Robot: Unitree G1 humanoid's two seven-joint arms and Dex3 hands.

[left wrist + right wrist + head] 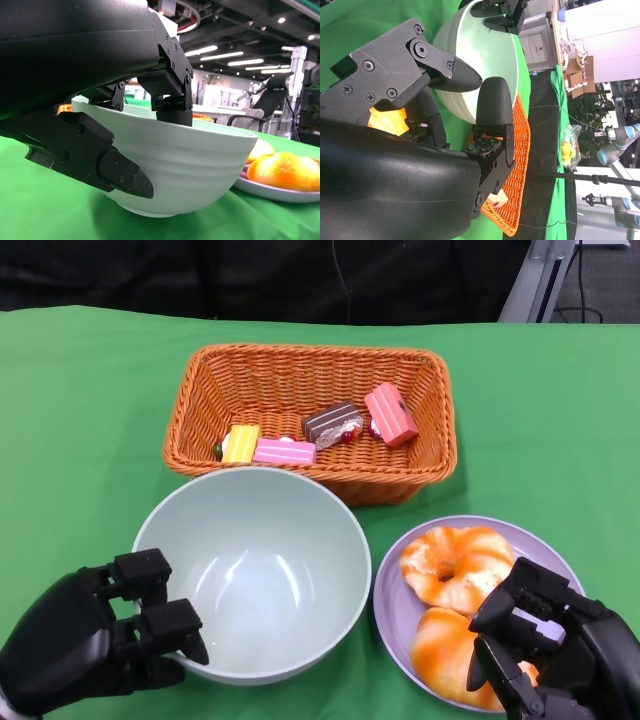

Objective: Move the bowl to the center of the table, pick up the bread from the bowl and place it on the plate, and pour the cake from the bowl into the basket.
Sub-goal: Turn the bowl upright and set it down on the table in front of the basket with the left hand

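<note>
The pale green bowl (260, 570) stands empty at the table's middle front, upright on the green cloth. My left hand (100, 635) grips its near-left rim; in the left wrist view the fingers (172, 100) hook over the rim of the bowl (200, 160) and the thumb presses its outer wall. Two glazed orange breads (455, 565) (445, 645) lie on the lavender plate (388, 610) to the right. My right hand (550, 645) hovers over the near bread, fingers closed, holding nothing. Several small cakes (333, 424) lie in the wicker basket (300, 370) behind the bowl.
The basket's front wall almost meets the bowl's far rim, and the plate sits close against the bowl's right side. Green cloth (80, 420) stretches to the left and right of the basket. Dark background lies beyond the table's far edge.
</note>
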